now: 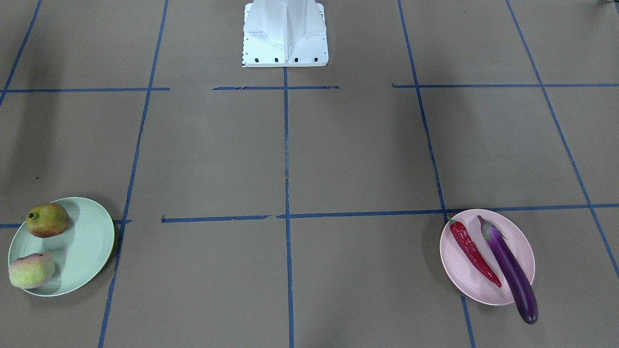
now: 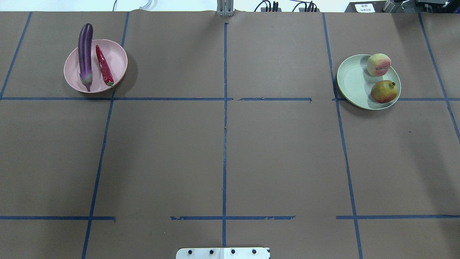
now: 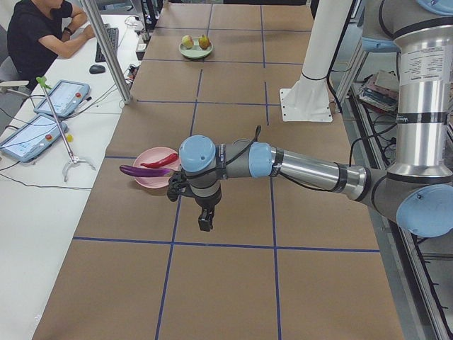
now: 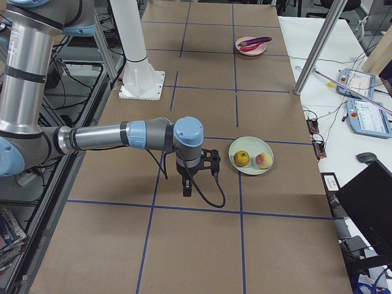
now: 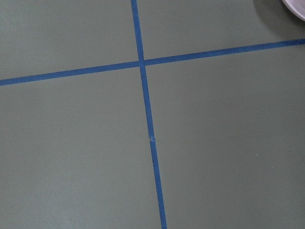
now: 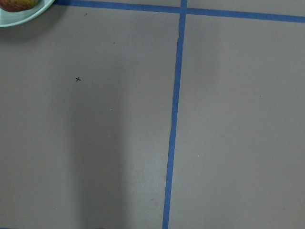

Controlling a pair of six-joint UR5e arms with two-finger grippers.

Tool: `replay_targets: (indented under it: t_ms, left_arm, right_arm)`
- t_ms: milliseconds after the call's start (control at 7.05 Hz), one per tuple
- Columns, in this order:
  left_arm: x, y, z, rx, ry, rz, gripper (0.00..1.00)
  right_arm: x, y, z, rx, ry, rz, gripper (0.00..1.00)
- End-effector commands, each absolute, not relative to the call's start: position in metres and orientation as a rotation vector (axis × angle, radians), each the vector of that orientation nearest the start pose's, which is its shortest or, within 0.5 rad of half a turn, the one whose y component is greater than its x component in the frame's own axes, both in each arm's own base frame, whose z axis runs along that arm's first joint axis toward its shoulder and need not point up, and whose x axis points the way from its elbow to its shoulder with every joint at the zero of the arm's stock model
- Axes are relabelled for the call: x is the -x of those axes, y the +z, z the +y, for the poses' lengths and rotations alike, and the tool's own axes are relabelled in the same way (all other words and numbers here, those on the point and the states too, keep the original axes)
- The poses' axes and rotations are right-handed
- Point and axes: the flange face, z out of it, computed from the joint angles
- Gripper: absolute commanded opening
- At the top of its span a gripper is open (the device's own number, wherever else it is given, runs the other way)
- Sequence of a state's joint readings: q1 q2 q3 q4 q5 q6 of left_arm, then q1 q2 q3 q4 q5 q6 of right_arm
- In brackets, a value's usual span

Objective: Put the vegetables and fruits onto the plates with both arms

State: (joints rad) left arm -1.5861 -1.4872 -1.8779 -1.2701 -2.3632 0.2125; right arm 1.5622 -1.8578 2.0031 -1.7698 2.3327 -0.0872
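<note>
The purple eggplant (image 1: pixel 510 270) and red chili (image 1: pixel 474 252) lie side by side on the pink plate (image 1: pixel 457 268); the eggplant's tip overhangs the rim. The peach-like fruit (image 1: pixel 31 271) and pomegranate-like fruit (image 1: pixel 47 220) sit on the mint green plate (image 1: pixel 84 246). My left gripper (image 3: pixel 205 219) points down over bare table beside the pink plate (image 3: pixel 150 177). My right gripper (image 4: pixel 187 188) points down over bare table beside the green plate (image 4: pixel 251 166). Neither gripper holds anything that I can see, and I cannot tell whether they are open or shut.
The white robot base (image 1: pixel 285 34) stands at the table's robot-side edge. Blue tape lines (image 2: pixel 225 108) grid the brown table. An operator (image 3: pixel 42 32) sits at a side table with tablets (image 3: pixel 32 134). A metal post (image 4: pixel 315 46) stands by the table's edge.
</note>
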Motion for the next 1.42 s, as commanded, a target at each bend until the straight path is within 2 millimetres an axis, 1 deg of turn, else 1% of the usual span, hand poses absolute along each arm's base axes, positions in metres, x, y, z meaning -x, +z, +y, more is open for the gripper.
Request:
replay_targets:
  t_ms: [0, 142, 284, 426, 568, 709, 851, 993, 1135, 1277]
  left_arm:
    - [0.069, 0.577, -0.433, -0.020, 0.165, 0.789, 1.00]
    - [0.067, 0.572, -0.435, -0.027, 0.173, 0.788, 1.00]
    - [0.056, 0.574, -0.436, -0.007, 0.191, 0.786, 1.00]
    - [0.056, 0.583, -0.427, 0.014, 0.184, 0.788, 1.00]
    - [0.055, 0.591, -0.418, 0.033, 0.180, 0.790, 1.00]
    - [0.055, 0.598, -0.419, 0.046, 0.176, 0.783, 1.00]
    - [0.056, 0.587, -0.420, 0.023, 0.185, 0.775, 1.00]
    - [0.057, 0.590, -0.418, 0.030, 0.182, 0.768, 1.00]
    - [0.059, 0.595, -0.417, 0.037, 0.182, 0.744, 1.00]
    - [0.059, 0.595, -0.417, 0.039, 0.182, 0.744, 1.00]
  right_arm:
    - [-0.061, 0.596, -0.360, 0.033, -0.069, -0.767, 1.00]
    - [-0.061, 0.595, -0.364, 0.030, -0.065, -0.762, 1.00]
    - [-0.061, 0.595, -0.364, 0.025, -0.075, -0.763, 1.00]
    - [-0.061, 0.594, -0.364, 0.022, -0.078, -0.762, 1.00]
    - [-0.061, 0.603, -0.365, 0.040, -0.070, -0.755, 1.00]
    - [-0.060, 0.596, -0.387, -0.002, -0.080, -0.754, 1.00]
    - [-0.060, 0.602, -0.390, 0.006, -0.076, -0.755, 1.00]
    - [-0.059, 0.611, -0.391, 0.023, -0.068, -0.763, 1.00]
    - [-0.059, 0.598, -0.392, -0.003, -0.081, -0.780, 1.00]
    - [-0.058, 0.596, -0.392, -0.004, -0.078, -0.781, 1.00]
